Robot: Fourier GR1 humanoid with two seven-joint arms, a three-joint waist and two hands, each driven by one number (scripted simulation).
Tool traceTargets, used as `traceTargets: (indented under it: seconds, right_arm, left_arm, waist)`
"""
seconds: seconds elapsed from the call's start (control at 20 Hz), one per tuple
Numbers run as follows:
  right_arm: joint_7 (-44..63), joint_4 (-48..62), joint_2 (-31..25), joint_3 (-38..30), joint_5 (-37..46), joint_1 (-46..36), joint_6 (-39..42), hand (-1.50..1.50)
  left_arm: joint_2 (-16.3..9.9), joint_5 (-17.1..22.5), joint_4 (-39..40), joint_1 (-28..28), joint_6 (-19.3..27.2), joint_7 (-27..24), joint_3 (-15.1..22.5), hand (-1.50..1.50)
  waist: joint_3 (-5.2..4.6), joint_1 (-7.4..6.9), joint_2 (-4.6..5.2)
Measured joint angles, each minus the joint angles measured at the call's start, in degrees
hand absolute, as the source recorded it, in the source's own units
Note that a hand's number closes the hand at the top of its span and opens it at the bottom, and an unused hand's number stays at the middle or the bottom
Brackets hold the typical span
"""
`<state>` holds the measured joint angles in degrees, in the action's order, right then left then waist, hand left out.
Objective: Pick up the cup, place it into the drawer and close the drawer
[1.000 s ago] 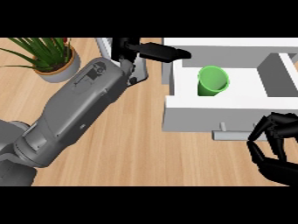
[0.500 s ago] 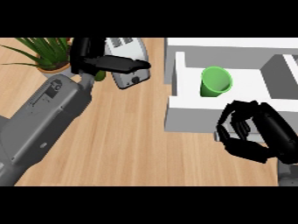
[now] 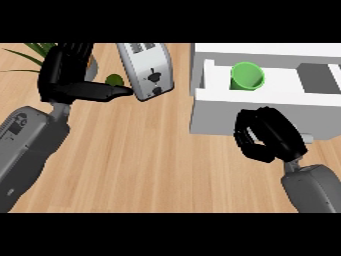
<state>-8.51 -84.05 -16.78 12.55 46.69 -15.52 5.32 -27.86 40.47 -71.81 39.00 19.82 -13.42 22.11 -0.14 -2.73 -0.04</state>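
Right hand (image 3: 267, 135), lower right of frame, fingers curled around the drawer's handle, right at the white drawer (image 3: 265, 111) front; contact not clear. Cup (image 3: 247, 76) already sits inside the open drawer, upper right, so pick and place look done; only closing is left. Left hand (image 3: 73, 80), upper left above the table (image 3: 143, 150), fingers extended, holding nothing. Toaster (image 3: 149, 70) and plant (image 3: 36, 51) cut off at the top; small green object (image 3: 114, 79) behind the left hand unidentifiable.

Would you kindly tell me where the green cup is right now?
In the head view, the green cup sits inside the open white drawer at upper right, above the right hand and right of the toaster.
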Motion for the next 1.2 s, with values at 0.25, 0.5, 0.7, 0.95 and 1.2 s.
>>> traceTargets:
  seconds: [0.25, 0.5, 0.7, 0.95, 1.2]
  right_arm:
    - [-3.33, 18.13, 3.46, -0.45, 4.43, -8.74, -6.11, 1.50]
    - [-10.33, 34.61, 4.76, -4.19, 4.31, -17.96, -10.51, 1.50]
    - [-12.54, 46.86, 5.25, -7.17, 4.29, -26.26, -11.63, 1.50]
    - [-15.89, 56.94, 4.58, -10.18, 3.31, -32.23, -11.50, 1.50]
    - [-20.33, 61.32, 3.68, -11.39, 2.62, -33.95, -10.29, 1.50]
  left_arm:
    - [-2.89, 0.58, -4.55, -5.97, -2.49, -0.22, -2.27, -1.50]
    - [-4.94, 0.39, -6.23, -10.05, -5.45, -0.81, -4.93, -1.50]
    - [-5.29, 0.44, -7.08, -11.62, -6.95, -0.87, -6.30, -1.50]
    - [-5.85, 0.70, -6.98, -13.76, -10.36, -2.17, -7.54, -1.50]
    - [-5.63, 1.11, -6.78, -14.63, -12.48, -2.60, -7.98, -1.50]
  waist:
    - [0.15, -0.11, 0.33]
    - [0.06, 0.12, 0.25]
    - [0.08, -0.32, 0.54]
    - [-0.01, -1.00, 0.60]
    - [-0.24, -1.61, 0.25]
